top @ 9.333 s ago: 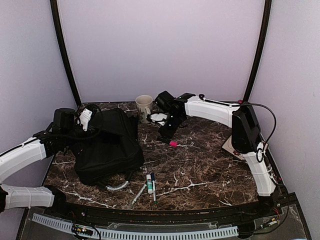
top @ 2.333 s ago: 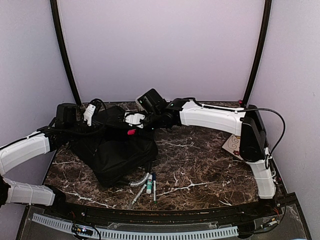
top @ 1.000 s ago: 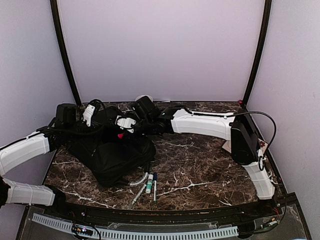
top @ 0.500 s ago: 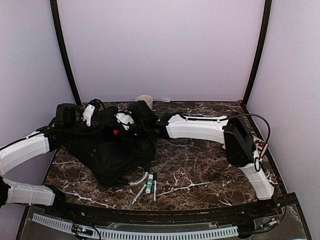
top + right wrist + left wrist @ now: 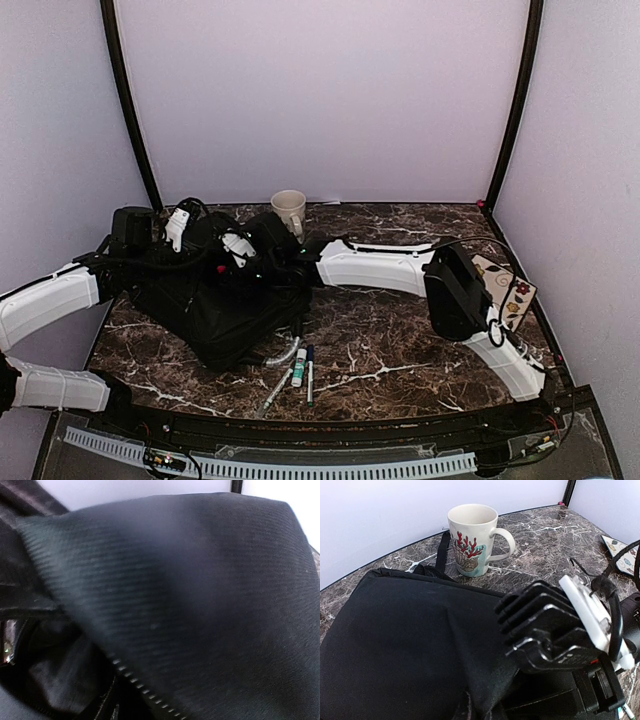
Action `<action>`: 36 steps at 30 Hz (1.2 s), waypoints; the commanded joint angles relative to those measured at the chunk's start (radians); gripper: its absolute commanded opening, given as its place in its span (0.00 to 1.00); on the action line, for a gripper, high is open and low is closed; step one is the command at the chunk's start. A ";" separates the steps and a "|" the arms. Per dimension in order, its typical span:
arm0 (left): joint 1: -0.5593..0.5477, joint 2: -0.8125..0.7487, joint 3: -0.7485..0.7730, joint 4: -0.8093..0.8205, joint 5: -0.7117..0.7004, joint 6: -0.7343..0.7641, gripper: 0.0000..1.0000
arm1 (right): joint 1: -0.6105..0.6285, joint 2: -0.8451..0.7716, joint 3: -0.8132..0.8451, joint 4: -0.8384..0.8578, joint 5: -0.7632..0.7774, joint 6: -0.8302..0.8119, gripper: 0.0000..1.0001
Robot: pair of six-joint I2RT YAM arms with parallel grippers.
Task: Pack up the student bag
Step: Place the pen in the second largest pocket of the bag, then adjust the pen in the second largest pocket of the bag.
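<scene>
1. The table (image 5: 400,350) is dark marble with white veins, walled in by pale panels.
2. The bag (image 5: 215,315) lies on the left half of the table, black and slumped. Its upper flap is lifted at the far end, and the right wrist view shows a zipper edge with a dark opening under it.
3. The right arm (image 5: 375,268) stretches low across the table from the right, its wrist over the far end of the bag.
4. The left arm (image 5: 45,305) comes in from the left edge and reaches the bag's far left corner.
5. The right claw (image 5: 228,262) is buried at the mouth of the bag. Fabric fills its own camera and its fingers are hidden, so I cannot tell whether it stands wide or narrow.
6. The left claw (image 5: 196,250) is pinched tight on a fold of the bag's fabric, which puckers up toward its camera.
7. A mug (image 5: 289,210), cream with a red coral print, stands upright just beyond the bag, handle to the right.
8. A patterned card (image 5: 505,290) lies at the right edge, partly under the right arm.
9. A grey handle (image 5: 280,355) curls out from the bag's near corner.
10. Several pens (image 5: 300,368) lie beside that handle, near the front edge.
</scene>
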 commanded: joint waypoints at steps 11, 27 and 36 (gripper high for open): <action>-0.011 -0.070 0.015 0.124 0.069 0.014 0.00 | -0.056 -0.312 -0.246 -0.178 -0.216 -0.242 0.56; -0.010 -0.062 0.014 0.122 0.082 0.016 0.00 | -0.006 -0.218 -0.291 -0.087 0.242 -0.762 0.74; -0.011 -0.042 0.019 0.120 0.113 0.013 0.00 | 0.016 -0.057 -0.147 0.193 0.528 -0.746 0.72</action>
